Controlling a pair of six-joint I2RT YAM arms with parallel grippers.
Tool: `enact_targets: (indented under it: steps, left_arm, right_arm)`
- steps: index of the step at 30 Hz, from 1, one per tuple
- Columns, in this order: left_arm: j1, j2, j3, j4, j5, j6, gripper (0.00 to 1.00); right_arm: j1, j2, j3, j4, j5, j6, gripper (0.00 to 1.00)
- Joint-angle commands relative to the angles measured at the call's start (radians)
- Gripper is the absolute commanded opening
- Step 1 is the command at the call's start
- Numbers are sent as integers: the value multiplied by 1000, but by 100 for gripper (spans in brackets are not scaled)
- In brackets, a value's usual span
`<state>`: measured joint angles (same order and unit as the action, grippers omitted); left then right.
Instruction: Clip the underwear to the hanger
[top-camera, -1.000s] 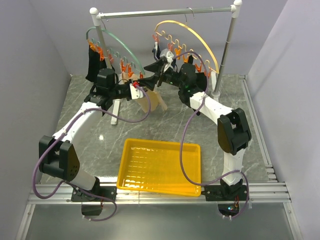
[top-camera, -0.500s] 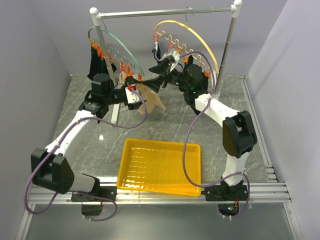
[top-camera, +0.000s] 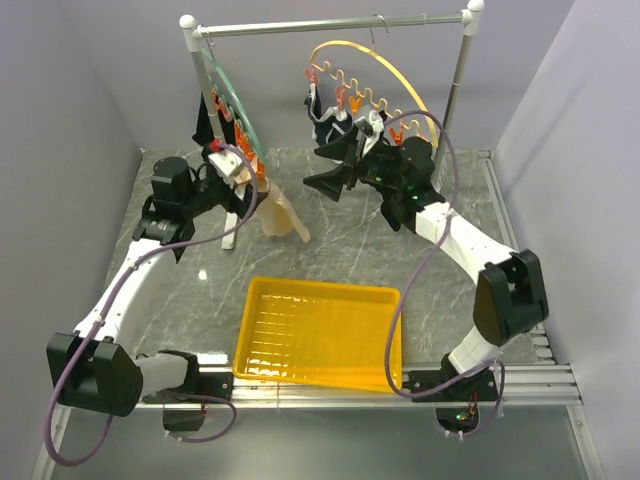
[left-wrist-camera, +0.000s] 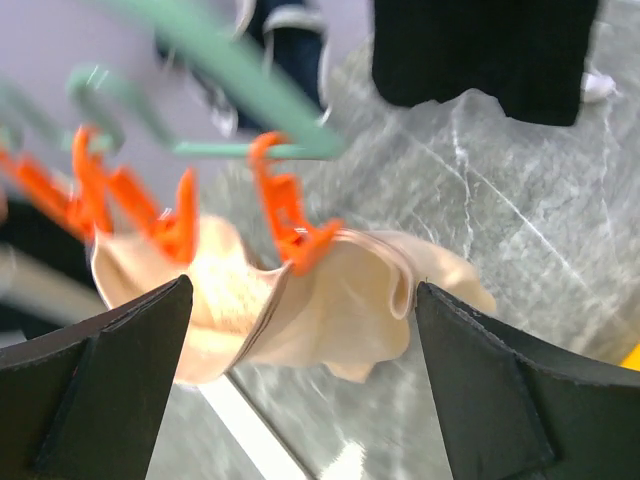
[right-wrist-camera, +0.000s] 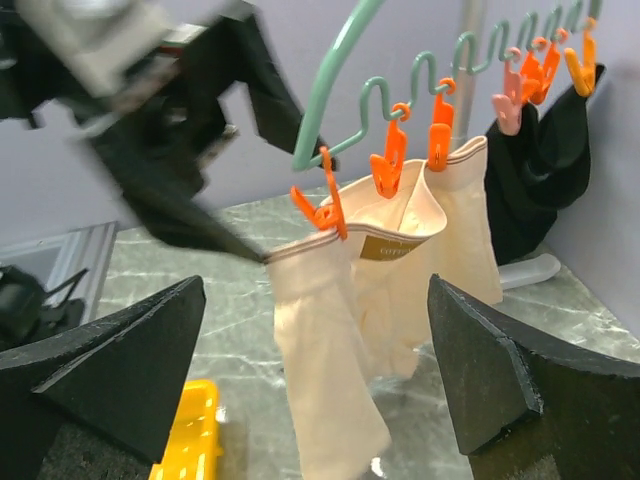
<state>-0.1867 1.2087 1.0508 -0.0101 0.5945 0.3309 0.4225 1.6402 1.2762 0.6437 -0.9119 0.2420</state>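
Observation:
The beige underwear (top-camera: 281, 216) hangs from orange clips (top-camera: 246, 152) on the green hanger (top-camera: 226, 100), which hangs off the rail at the left. In the right wrist view three orange clips (right-wrist-camera: 386, 160) grip the underwear's (right-wrist-camera: 335, 340) waistband. My left gripper (top-camera: 248, 180) stands open just left of the cloth. In its own view the left gripper (left-wrist-camera: 305, 385) has the underwear (left-wrist-camera: 340, 310) hanging free ahead of its wide-set fingers (left-wrist-camera: 100, 390). My right gripper (top-camera: 325, 168) is open, to the right of the garment and apart from it, and the right gripper (right-wrist-camera: 315, 370) holds nothing.
A yellow arc hanger (top-camera: 378, 72) on the same rail carries a navy brief (top-camera: 330, 120). A black garment (top-camera: 205, 122) hangs behind the green hanger. A yellow tray (top-camera: 320, 335) lies near the front edge. The rack's posts (top-camera: 455, 90) stand at both sides.
Both grippers have opened and drawn back from the underwear, left arm leftward, right arm rightward. The green hanger has swung edge-on, and the garment now hangs from its clips.

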Motion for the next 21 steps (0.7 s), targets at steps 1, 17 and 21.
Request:
enact_targets:
  steps: [1, 17, 21]
  left_arm:
    - [35, -2, 90, -95, -117, -236, 99]
    - [222, 51, 261, -496, 71, -405, 99]
    - [211, -76, 124, -419, -51, -427, 99]
  right_arm:
    - [-2, -114, -37, -71, -16, -53, 99]
    - [-54, -675, -455, -457, 225, -248, 100]
    - [-65, -764, -526, -524, 272, -277, 100]
